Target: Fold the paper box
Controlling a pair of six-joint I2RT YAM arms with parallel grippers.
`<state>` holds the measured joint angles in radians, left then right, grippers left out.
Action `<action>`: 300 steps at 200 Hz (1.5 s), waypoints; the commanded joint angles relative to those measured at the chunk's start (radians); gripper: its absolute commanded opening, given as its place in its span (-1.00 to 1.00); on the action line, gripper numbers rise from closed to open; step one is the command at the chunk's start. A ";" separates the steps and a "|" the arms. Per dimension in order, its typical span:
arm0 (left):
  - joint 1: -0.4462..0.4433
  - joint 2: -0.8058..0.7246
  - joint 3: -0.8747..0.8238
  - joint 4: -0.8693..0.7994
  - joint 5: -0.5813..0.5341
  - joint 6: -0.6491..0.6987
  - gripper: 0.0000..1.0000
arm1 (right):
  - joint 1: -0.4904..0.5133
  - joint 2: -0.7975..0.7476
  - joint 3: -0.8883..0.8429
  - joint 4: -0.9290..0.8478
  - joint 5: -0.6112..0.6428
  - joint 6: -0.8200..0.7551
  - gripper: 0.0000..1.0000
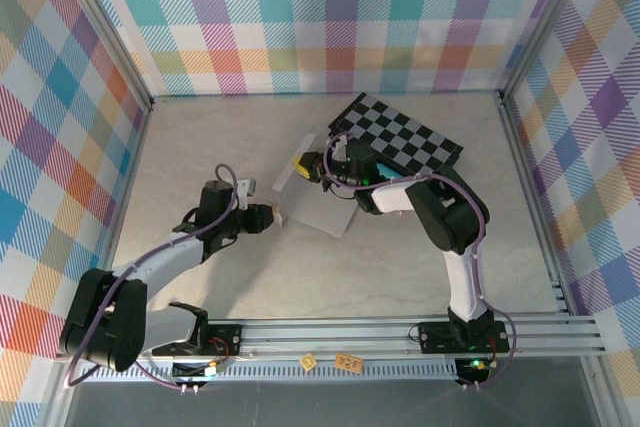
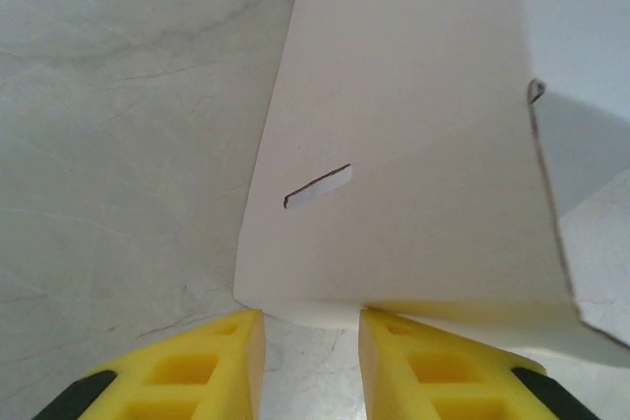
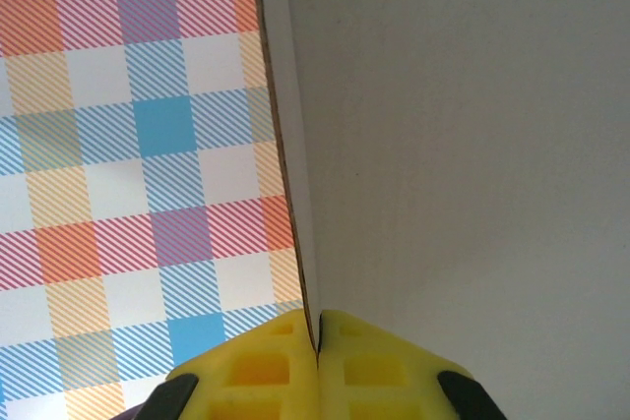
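1. The paper box [image 1: 325, 205] is a white sheet of thin card near the middle of the table [image 1: 220, 137]. It lies between the two grippers, just beside the near-left edge of the checkered board [image 1: 400, 137].
2. In the left wrist view the paper box [image 2: 394, 145] shows a broad pale panel with a short cut slit [image 2: 318, 187]. Its lower edge is folded, and a further panel joins it on the right.
3. In the right wrist view the paper box [image 3: 472, 145] covers the right side as a plain white face. Its thin brown-edged rim runs straight down into the fingertips.
4. The right gripper [image 1: 303, 167] reaches in from the right to the far-left part of the sheet. Its yellow fingers [image 3: 374, 361] are pressed together and pinch the rim of the paper box.
5. The left gripper [image 1: 272, 217] sits at the sheet's near-left corner. Its yellow fingers [image 2: 226, 351] stand apart with bare table in the gap. The panel's folded edge lies just ahead of the tips, and whether it touches them cannot be told.
6. The checkered board is black and grey, lying flat at the far right of the table.
7. Plaid walls [image 1: 300, 17] in pastel colours enclose the table on the left, far and right sides.
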<state>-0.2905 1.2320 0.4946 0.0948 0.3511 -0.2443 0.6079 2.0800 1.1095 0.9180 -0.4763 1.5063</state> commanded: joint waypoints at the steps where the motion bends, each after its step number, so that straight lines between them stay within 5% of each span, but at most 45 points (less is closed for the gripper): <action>1: -0.018 0.042 0.022 0.084 -0.022 0.056 -0.38 | -0.005 0.019 0.005 -0.090 -0.003 0.003 -1.00; 135: -0.076 0.218 0.065 0.363 -0.026 0.027 -0.30 | -0.005 0.051 0.046 -0.016 0.087 0.117 -1.00; 207: -0.088 0.244 0.094 0.351 -0.199 0.020 -0.27 | 0.020 0.054 0.046 0.060 0.160 0.187 -1.00; 300: -0.088 0.290 0.108 0.394 -0.259 0.020 -0.18 | 0.043 0.093 -0.029 0.152 0.198 0.173 -1.00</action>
<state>-0.3729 1.5112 0.5747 0.4255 0.1448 -0.2199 0.6315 2.1258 1.1275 1.0084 -0.2604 1.6672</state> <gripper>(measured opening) 0.402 0.055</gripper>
